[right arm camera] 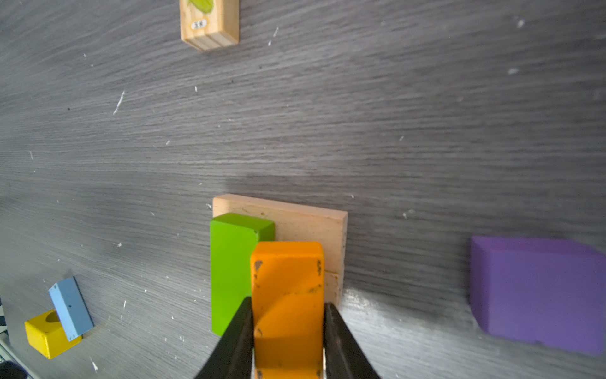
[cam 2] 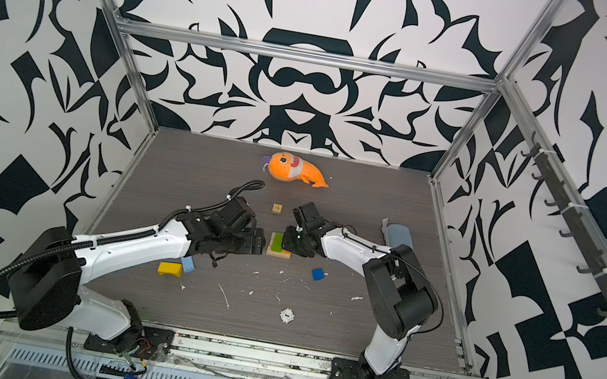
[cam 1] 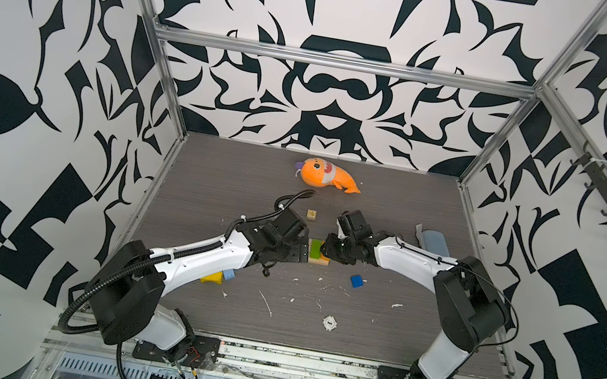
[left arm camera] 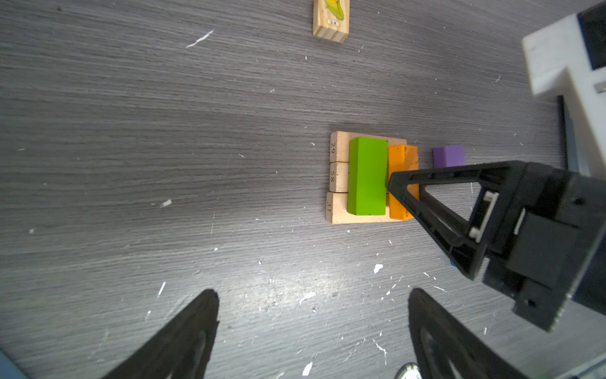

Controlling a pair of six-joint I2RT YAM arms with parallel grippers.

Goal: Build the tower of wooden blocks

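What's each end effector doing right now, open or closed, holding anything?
Left end effector: open, holding nothing.
Right end effector: opening around the orange brick, beside the green brick.

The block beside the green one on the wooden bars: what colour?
An orange block, clearest in the right wrist view.

Two bricks atop bars, cube beside

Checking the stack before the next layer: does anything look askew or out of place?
Front left, the light-blue wooden brick leans tilted on the yellow wooden block. White flecks litter the grey tabletop.
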